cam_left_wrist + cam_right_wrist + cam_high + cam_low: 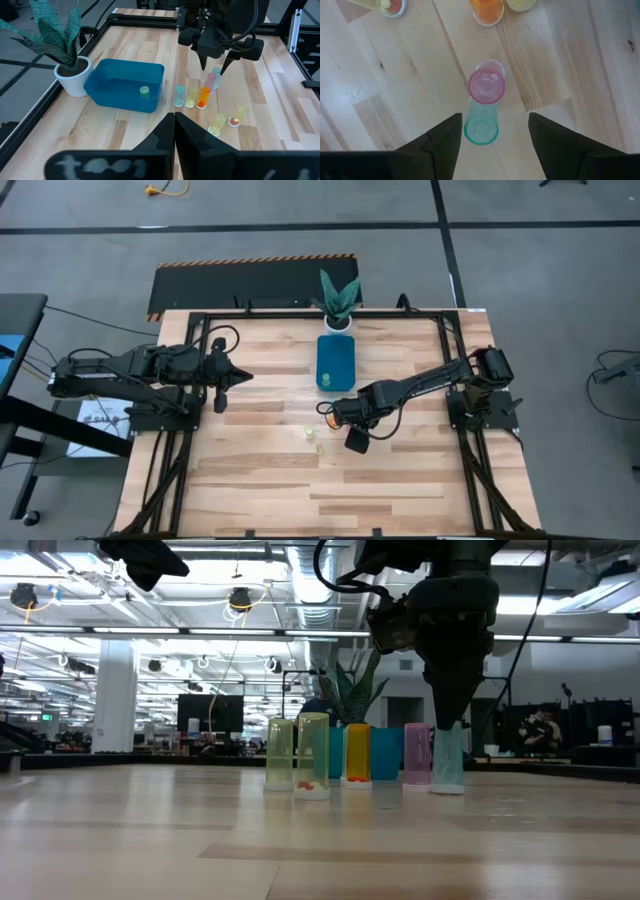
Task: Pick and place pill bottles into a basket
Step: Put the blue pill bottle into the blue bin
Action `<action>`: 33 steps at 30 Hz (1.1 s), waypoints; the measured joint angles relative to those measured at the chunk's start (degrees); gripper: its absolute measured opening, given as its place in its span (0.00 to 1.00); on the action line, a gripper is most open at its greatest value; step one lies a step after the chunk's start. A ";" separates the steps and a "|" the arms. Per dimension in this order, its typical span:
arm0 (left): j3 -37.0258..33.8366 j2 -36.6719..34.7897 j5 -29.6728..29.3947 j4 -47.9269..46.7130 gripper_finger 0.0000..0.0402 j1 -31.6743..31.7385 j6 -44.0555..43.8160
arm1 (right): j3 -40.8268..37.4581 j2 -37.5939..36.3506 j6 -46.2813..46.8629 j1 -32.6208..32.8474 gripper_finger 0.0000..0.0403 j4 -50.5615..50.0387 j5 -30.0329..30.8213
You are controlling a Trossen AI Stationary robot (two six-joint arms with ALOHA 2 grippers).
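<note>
Hovering spread-fingered, the right gripper (492,131) straddles a teal bottle (481,127) near the basket (127,85); left gripper (174,131) pressed together.

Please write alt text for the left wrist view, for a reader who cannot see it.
The open right gripper hangs over a teal bottle beside a pink bottle on the wooden table. A blue basket holding one green bottle sits beside a potted plant.
</note>
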 joint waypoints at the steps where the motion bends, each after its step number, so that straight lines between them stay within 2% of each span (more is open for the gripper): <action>1: -0.01 -0.01 0.00 0.00 0.00 0.02 0.00 | 0.00 0.00 0.00 0.12 0.56 0.00 0.00; 11: 0.00 0.00 0.00 0.00 0.00 0.01 -0.03 | 0.09 0.99 0.37 0.20 0.55 0.22 -0.14; 20: 0.00 0.00 0.11 1.05 0.00 0.02 -0.41 | 0.12 7.37 -2.33 0.04 0.55 3.96 -7.09; 33: 0.00 -0.02 2.83 2.54 0.00 0.02 -0.46 | 0.17 7.17 -4.09 -0.80 0.54 4.39 -6.96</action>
